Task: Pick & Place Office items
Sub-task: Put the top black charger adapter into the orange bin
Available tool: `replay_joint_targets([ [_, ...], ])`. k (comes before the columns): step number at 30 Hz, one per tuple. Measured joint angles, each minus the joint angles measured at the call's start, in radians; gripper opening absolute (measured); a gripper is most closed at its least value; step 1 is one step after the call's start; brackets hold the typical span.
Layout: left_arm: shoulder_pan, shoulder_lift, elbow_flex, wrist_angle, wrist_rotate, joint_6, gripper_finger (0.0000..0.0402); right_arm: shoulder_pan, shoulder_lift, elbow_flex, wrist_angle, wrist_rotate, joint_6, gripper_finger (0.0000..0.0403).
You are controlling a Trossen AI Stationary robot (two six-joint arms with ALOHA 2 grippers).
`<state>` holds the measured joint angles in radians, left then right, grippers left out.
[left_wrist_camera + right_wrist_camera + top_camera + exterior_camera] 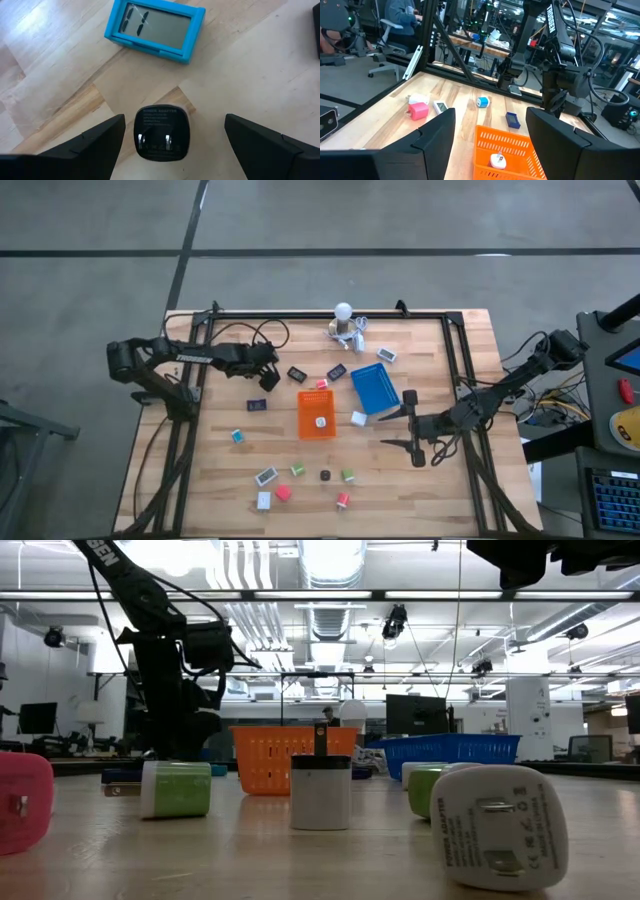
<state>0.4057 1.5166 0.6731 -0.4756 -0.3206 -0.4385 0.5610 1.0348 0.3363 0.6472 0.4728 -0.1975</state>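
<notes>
A black power adapter (162, 132) lies on its back on the wooden table, prongs up, at the left of the table (270, 382). My left gripper (174, 120) (268, 377) points steeply down over it. It is open, with one finger on either side of the adapter and a gap on both sides. Just beyond lies a blue clock (155, 25) (257, 406). My right gripper (385, 430) (490, 125) hovers level and open at the right, pointing toward the orange tray (317, 415). A white adapter (496, 161) lies in that tray.
A blue tray (375, 387) stands right of the orange one, and a white bulb cluster (345, 320) stands at the far edge. Several small items lie scattered near the front edge, among them a green one (297, 469), a pink one (283, 493) and a teal one (237, 436).
</notes>
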Motion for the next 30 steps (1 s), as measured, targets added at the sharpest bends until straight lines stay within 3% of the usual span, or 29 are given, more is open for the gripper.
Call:
replay_joint_targets([
  [7, 0.0, 0.0, -0.004, 0.0, -0.012, -0.001, 0.0314, 0.0, 0.0, 0.0, 0.0, -0.001, 0.003, 0.0237],
  [19, 0.0, -0.001, -0.006, 0.002, -0.02, -0.004, 0.0137, 0.0, 0.0, 0.0, 0.0, -0.001, 0.008, 0.0237],
  [30, 0.0, -0.001, -0.006, -0.018, -0.023, 0.017, 0.0132, 0.0, 0.0, 0.0, 0.0, -0.003, 0.007, 0.023],
])
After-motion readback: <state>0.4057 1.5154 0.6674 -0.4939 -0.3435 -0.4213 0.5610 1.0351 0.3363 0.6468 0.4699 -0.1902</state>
